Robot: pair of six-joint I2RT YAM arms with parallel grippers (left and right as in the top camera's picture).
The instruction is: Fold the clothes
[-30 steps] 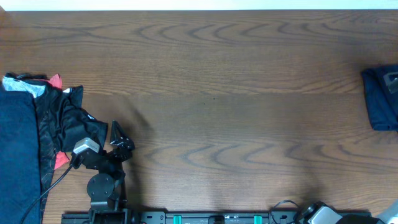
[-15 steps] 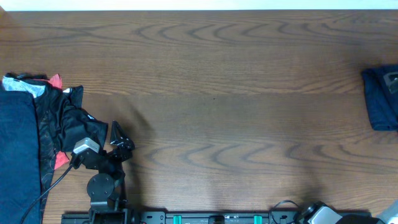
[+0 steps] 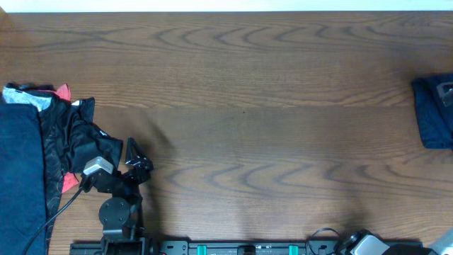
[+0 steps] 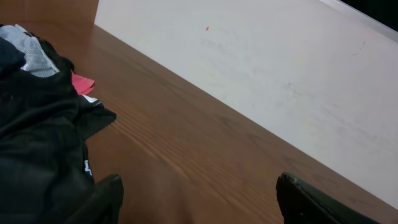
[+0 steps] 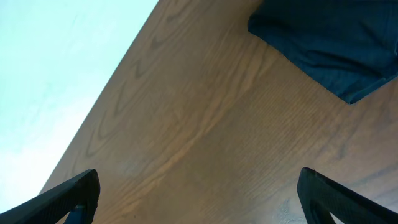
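L arm first. My left fingers (image 3: 136,161) hover at about 9 o'clock above the surface (image 3: 269,142). In the L wrist cam they are spread wide w/ nothing in them, just bare wood in the gap.

The black clothes (image 3: 79,140) lie in a messy heap just beside those fingers, at about 10 o'clock from them. I can't tell if they touch. A little red bit (image 3: 64,91) pokes out at the top of the heap. A big blue cloth (image 3: 20,173) lies next to it, right at the 9 o'clock edge. The whole heap runs long from 12 to 6, down the left side. So the L arm is much nearer, and I think the next reach has to go left and a bit up.

R arm: my right fingers (image 5: 68,196) are also wide apart and hold nothing. A navy piece (image 3: 433,112) lies at 3 o'clock on the far right edge, and it looks flat and neat. In the R wrist cam it shows at 1 o'clock, well apart from the fingers.

The surface is dark brown wood, bare across the middle btw the two sides, so there's lots of room to lay a shirt flat. A pale wall (image 4: 261,68) runs along the far side.
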